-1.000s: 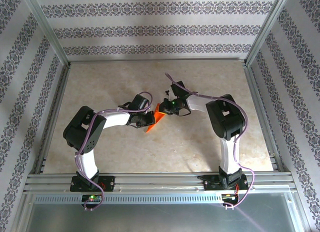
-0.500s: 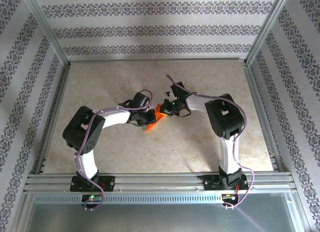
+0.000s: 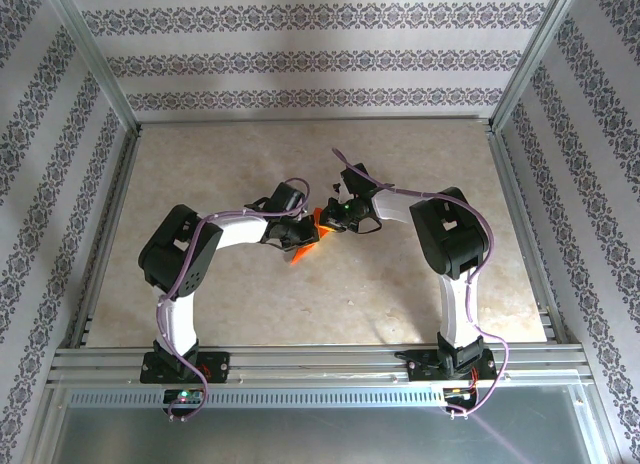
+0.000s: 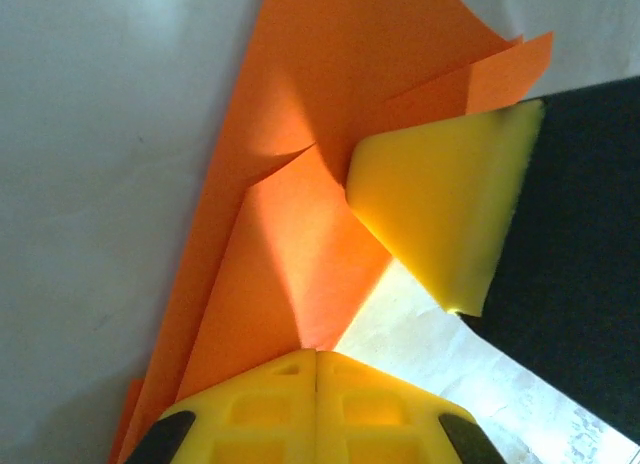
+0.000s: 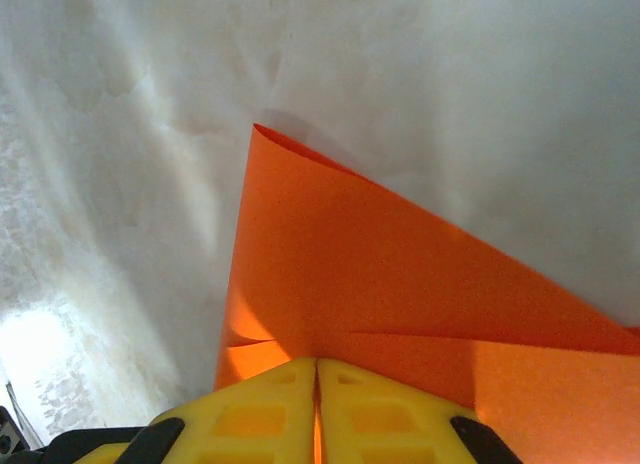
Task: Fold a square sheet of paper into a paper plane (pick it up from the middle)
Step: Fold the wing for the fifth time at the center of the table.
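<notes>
my right pincer clamped on one folded paper, my shut left one pressing on it, mid-table.

my left pincer [image 3: 299, 241] has its yellow ribbed fingers [image 4: 250, 414] shut and pressing on an edge of the thin, bright orange-red paper sheet [image 4: 290, 124], and the creased flaps fan away from my fingertips in the left wrist view. my right pincer [image 3: 329, 216] is closed on the same sheet from the opposite side, with a sliver of orange showing in the seam between its fingers; one of its yellow pads [image 4: 440, 209] lies against the flaps just ahead of my left tips. from above, the sheet sits between the two pincers, over the middle of the pale marbled tabletop [image 3: 400, 284]. i cannot tell whether it touches the surface.
</notes>
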Controlling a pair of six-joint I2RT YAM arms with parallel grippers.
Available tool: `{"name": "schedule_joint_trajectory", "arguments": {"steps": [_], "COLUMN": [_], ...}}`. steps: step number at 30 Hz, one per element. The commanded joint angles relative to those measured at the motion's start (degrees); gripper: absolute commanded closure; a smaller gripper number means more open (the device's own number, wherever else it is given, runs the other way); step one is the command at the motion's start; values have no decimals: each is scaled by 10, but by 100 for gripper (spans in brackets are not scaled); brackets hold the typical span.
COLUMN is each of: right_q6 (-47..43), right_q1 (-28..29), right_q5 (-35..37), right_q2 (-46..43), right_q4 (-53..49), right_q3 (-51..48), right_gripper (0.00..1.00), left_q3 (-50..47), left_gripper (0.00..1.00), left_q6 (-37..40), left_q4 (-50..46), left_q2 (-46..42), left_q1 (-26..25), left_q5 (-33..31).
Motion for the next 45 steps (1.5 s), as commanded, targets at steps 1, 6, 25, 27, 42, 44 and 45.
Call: {"name": "schedule_joint_trajectory", "arguments": {"steps": [1,6,25,27,42,44,45], "right_q6": [0,0,-8,-8,-8,-8,-8], "right_q1": [-4,-6,-8,-8,-8,-8,-8], "right_q5": [49,51,52,53,48,47,47], "right_q2": [23,22,27,26,28,28,28], "right_q4": [-50,-56,-66,-67,-74,-76,-77], "right_q3": [-4,-4,0,0,7,7,7], "right_gripper": [89,90,89,89,89,89,89], "left_q3": [-30,-84,-158,-126,-55,-83,-97], "left_gripper": [96,96,96,96,98,98,98], "left_q6": [1,26,19,13,10,11,12], "left_q4": [-42,-50,-18,-17,-14,-15,-19], "left_q2": [-5,-35,-197,-184,-32,-42,-48], "left_q1": [1,2,18,18,18,18,18], "left_q5": [-14,2,9,-11,1,-1,-6]}}
